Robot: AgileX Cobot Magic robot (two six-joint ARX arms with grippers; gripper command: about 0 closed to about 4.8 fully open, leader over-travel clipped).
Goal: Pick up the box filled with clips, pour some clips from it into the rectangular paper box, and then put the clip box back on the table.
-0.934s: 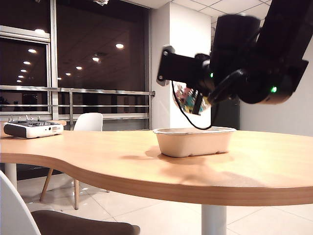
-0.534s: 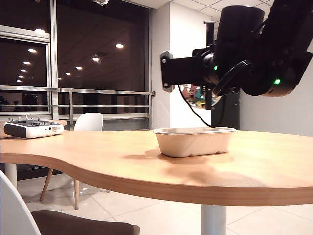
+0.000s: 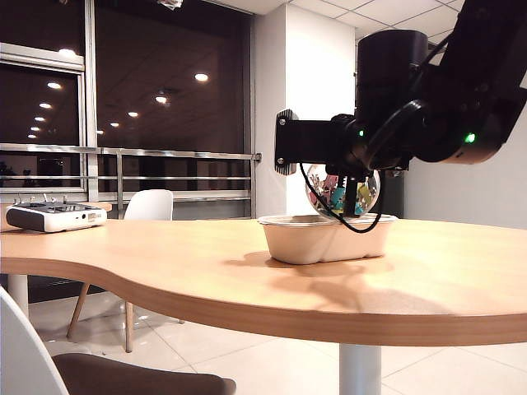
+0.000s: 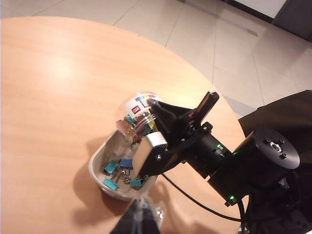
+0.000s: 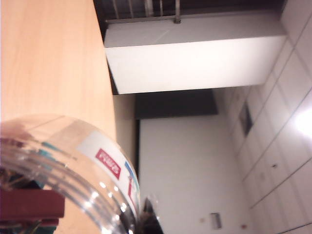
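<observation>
Several clips [image 4: 120, 167] already lie in the paper box [image 4: 100, 152] on the worktop [image 4: 58, 87]. My right hand [image 4: 146, 127] clamps the tipped, slippery-looking clip jar [image 4: 138, 113] by the wall at its rim above it. Left hand [image 4: 138, 220]: closed and empty.

One bench [image 3: 165, 271], light wood. One clip jar [image 4: 139, 113], clear plastic, clamped in the right claw [image 4: 155, 127]. One paper tray [image 3: 325, 239], beige. Loose clips [image 4: 121, 171] in the tray: about five visible in the left wrist view, blue and teal; more may sit under the claw, can't tell. Clips inside the jar: too packed to count. Two claws: the right one over the tray, and a dark sliver of the left claw [image 4: 138, 222] at the edge of its own wrist view. One white-grey controller [image 3: 54, 216] at the far end of the bench. One white chair [image 3: 148, 206] behind it, one more chair [image 3: 49, 362] close in the foreground
</observation>
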